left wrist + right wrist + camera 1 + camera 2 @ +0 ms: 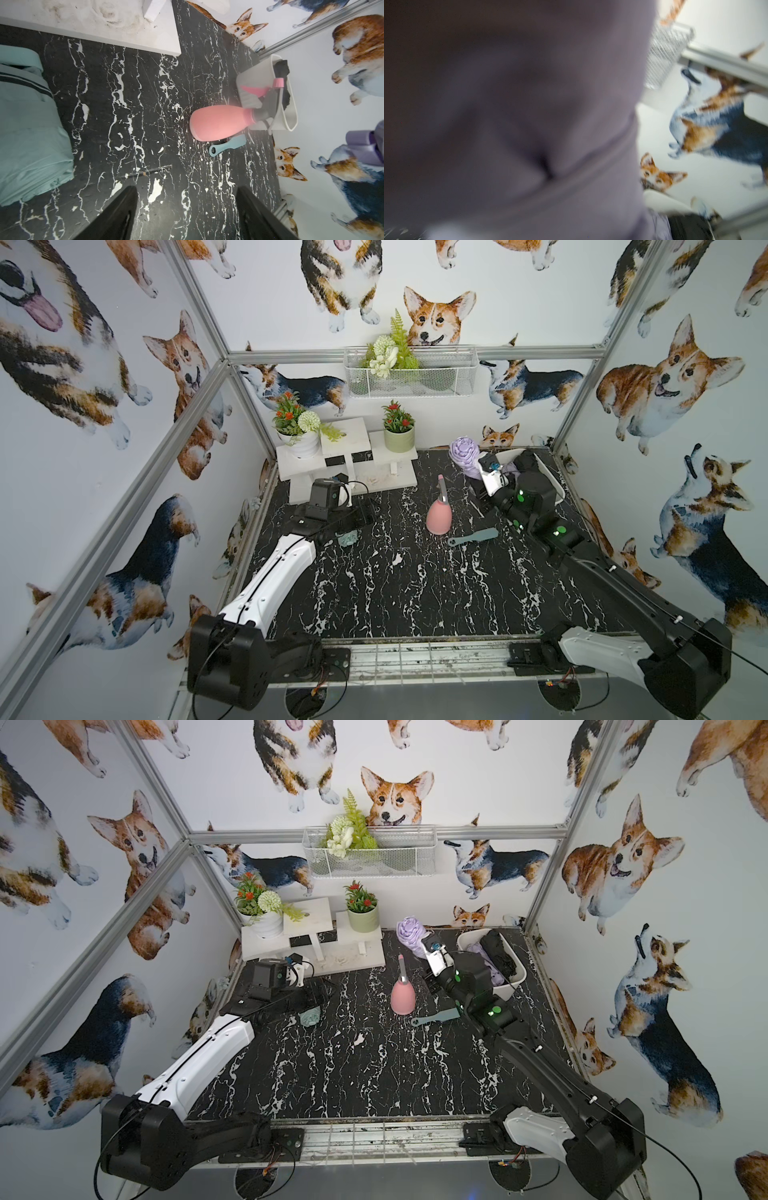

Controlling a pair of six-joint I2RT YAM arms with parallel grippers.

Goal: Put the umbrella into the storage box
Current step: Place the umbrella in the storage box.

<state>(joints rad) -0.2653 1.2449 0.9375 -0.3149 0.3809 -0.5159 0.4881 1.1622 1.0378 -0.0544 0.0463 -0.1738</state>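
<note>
**Item:** The umbrella point(409, 934), lilac and folded, is raised off the table point(374, 1073) at the back. It is tilted, with its swirled end facing up towards the top views. It sits beside the storage box point(513, 984), not over the opening.

**Grip:** The right gripper point(431, 953) is at the umbrella's lower end. Its jaws are buried in the fabric and cannot be seen directly. Lilac cloth fills the right wrist view, and nothing else supports the umbrella, so I judge the jaws clamped on it.

**Receptacle:** The box already holds a black bundle point(500, 957) and some lilac fabric point(478, 947), so little room is left.

**Hazards:**
- With the box this full, the umbrella may ride up on the contents and roll back over the rim.
- The grip is at one end of a soft, slippery roll, so the free end may sag or twist out during the swing.
- The right wrist is close to the box's near wall, and pushing down could shove or tip the light tub.
- A spray bottle point(403, 996) stands upright near the right forearm, with a brush point(436, 1017) beside it. A wide sweep could knock over the bottle.

**Other arm:** The left gripper point(186, 189) is low over the table with its fingers point(124, 207) spread and empty, next to a teal cloth point(31, 135). It is well apart from the box and cannot steady it.
</note>
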